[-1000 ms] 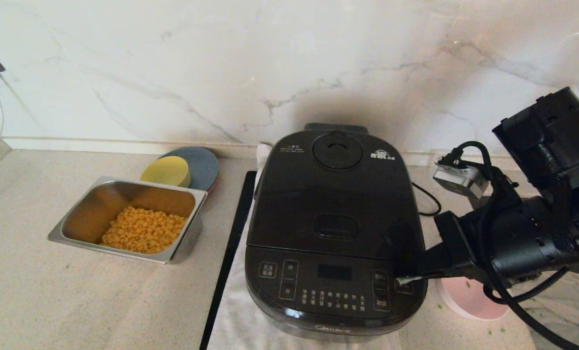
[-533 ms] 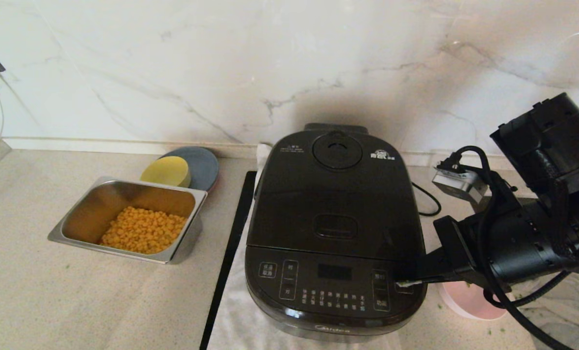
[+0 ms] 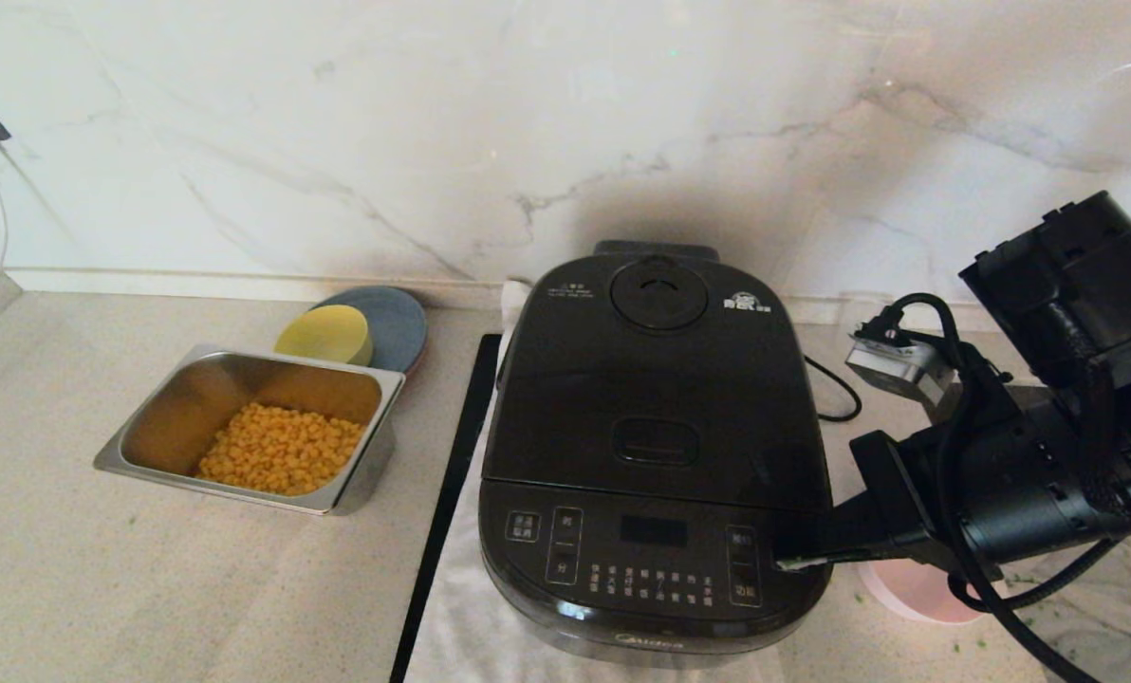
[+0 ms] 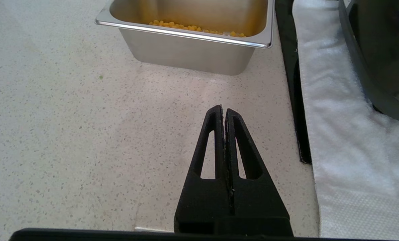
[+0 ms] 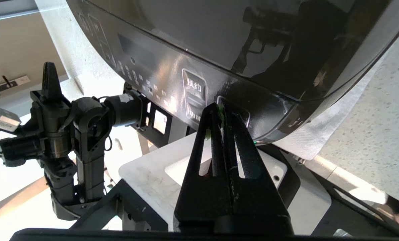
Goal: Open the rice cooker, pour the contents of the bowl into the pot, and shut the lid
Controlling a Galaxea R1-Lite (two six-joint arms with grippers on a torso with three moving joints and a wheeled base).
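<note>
Right claw [image 3: 793,562], closed, overlaps rice cooker's [image 3: 656,446] front-right edge.

The right arm reaches in from the right side, its forearm lying nearly level and pointing left. The right gripper [image 3: 798,560] sits at the near right, its jaws pressed together with small green flecks stuck near the tips [image 5: 221,112]; whether the tips touch anything is hard to tell. The left arm is out of the head view. The left gripper [image 4: 223,109] hangs low on the near left, jaws closed and holding nothing.
</note>
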